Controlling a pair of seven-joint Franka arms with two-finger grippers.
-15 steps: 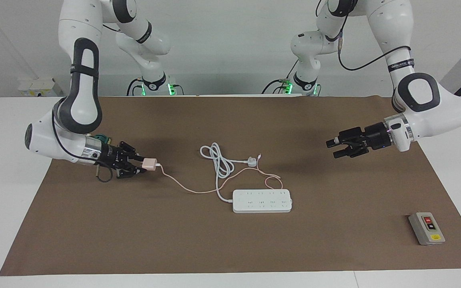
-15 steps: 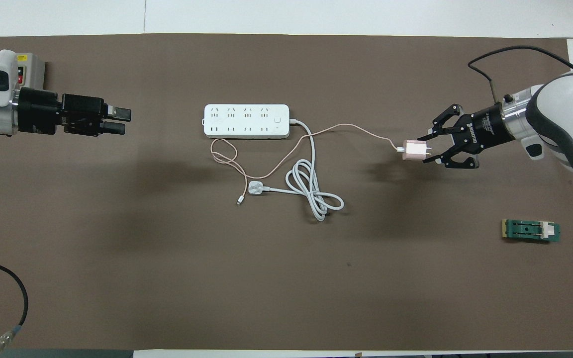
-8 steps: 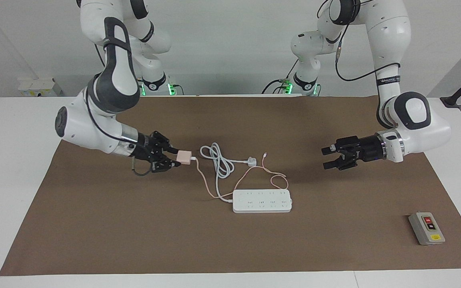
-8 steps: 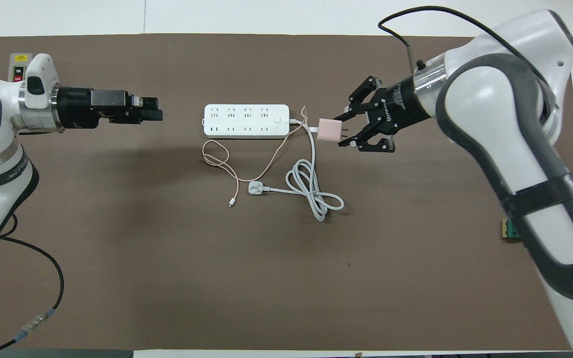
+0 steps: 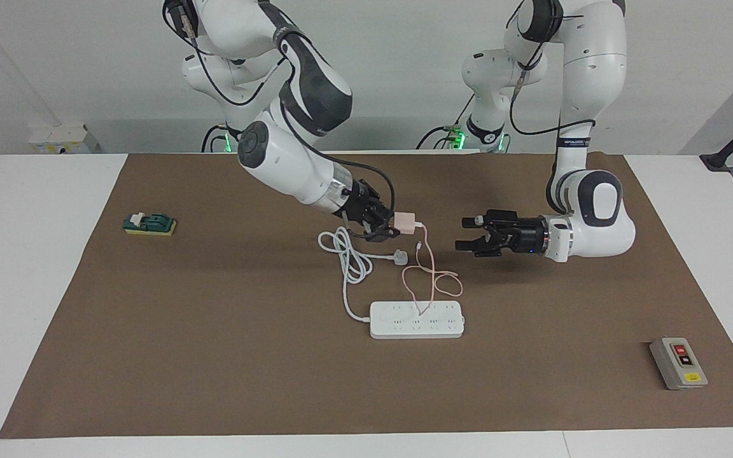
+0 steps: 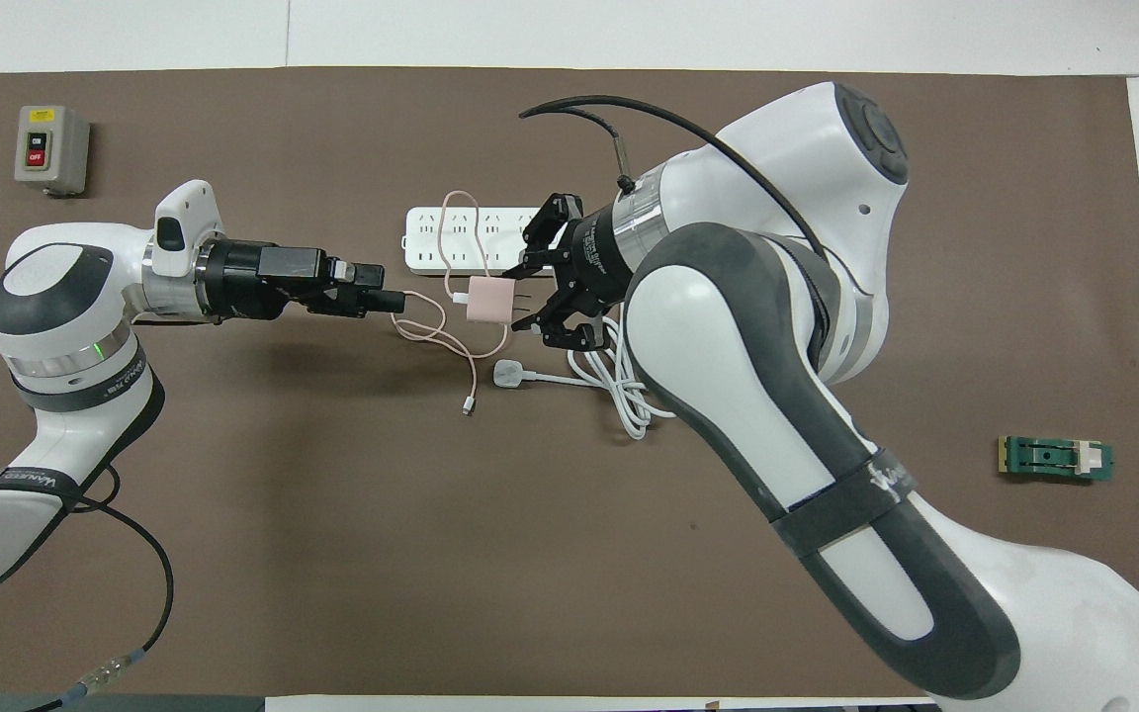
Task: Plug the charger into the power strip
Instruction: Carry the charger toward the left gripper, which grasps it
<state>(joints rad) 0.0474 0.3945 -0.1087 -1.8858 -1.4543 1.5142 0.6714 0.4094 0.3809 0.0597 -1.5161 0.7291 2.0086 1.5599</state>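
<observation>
The right end effector (image 5: 387, 224) is gripping the pink charger (image 5: 404, 222) in the air, cable trailing down. The power strip (image 5: 417, 319) is lying at its 6 o'clock in the facing view, long axis running between the arms' ends. The left end effector (image 5: 468, 234), fingers parted, is hovering beside the charger.

Right gripper (image 5: 390, 224) holds charger (image 5: 404, 221) (raised over cords).
</observation>
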